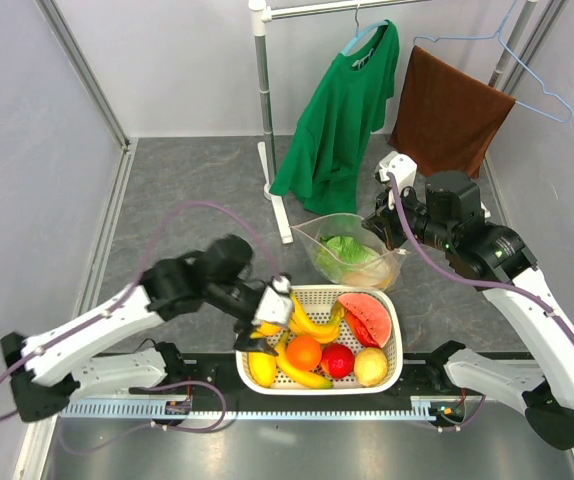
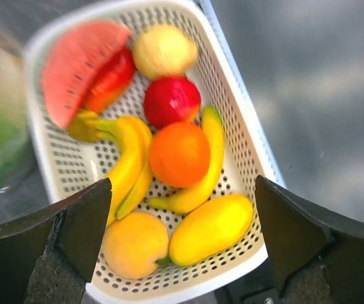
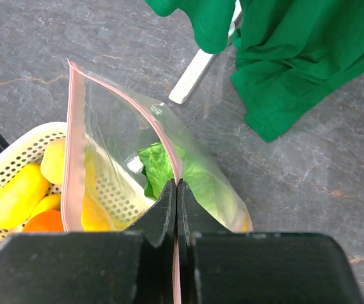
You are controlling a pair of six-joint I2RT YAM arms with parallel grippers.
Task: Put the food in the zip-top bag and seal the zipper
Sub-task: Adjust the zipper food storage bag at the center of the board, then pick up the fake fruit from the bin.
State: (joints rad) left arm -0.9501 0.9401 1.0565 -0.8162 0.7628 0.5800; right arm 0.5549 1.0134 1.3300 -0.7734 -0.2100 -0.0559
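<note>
The clear zip-top bag [image 1: 352, 250] stands open behind the white basket [image 1: 392, 335], with the green lettuce head [image 3: 160, 168] inside it. My right gripper [image 3: 177, 190] is shut on the pink zipper strip [image 3: 74, 126] at the bag's mouth and holds it up; it also shows in the top view [image 1: 379, 228]. My left gripper [image 2: 182, 209] is open and empty above the basket's left end [image 1: 265, 325]. Below it lie the orange [image 2: 179, 154] and a round yellow-orange fruit [image 2: 134, 244]; a round pale yellow fruit [image 2: 163, 50] lies at the basket's right end.
The basket also holds bananas [image 2: 128, 161], a watermelon slice [image 2: 74, 69], a red apple [image 2: 172, 101] and a long yellow mango [image 2: 210, 228]. A white rack pole [image 1: 264, 110] with a green shirt [image 1: 342, 110] and a brown towel [image 1: 447, 110] stands behind the bag.
</note>
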